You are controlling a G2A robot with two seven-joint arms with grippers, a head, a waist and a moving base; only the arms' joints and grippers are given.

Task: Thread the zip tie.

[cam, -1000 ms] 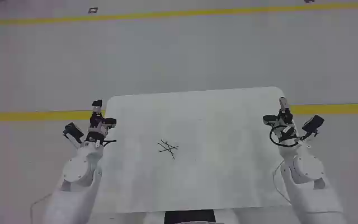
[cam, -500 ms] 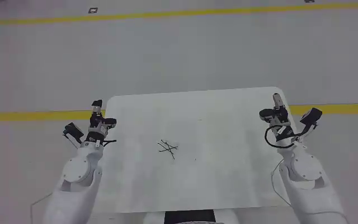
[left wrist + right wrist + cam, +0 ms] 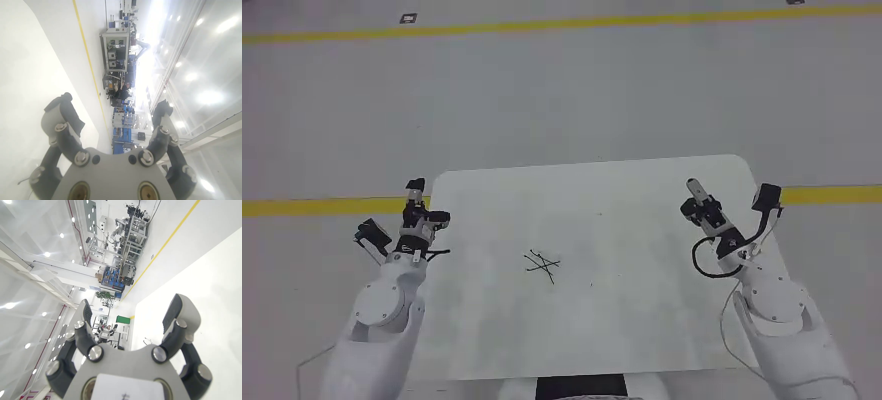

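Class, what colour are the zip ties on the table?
Black zip ties; best in top view.

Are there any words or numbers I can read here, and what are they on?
Nothing can be read clearly.
The white sticker by the right hand: print cut off, unreadable.
The floor plate: too small to read.
The zip ties and table: no writing.
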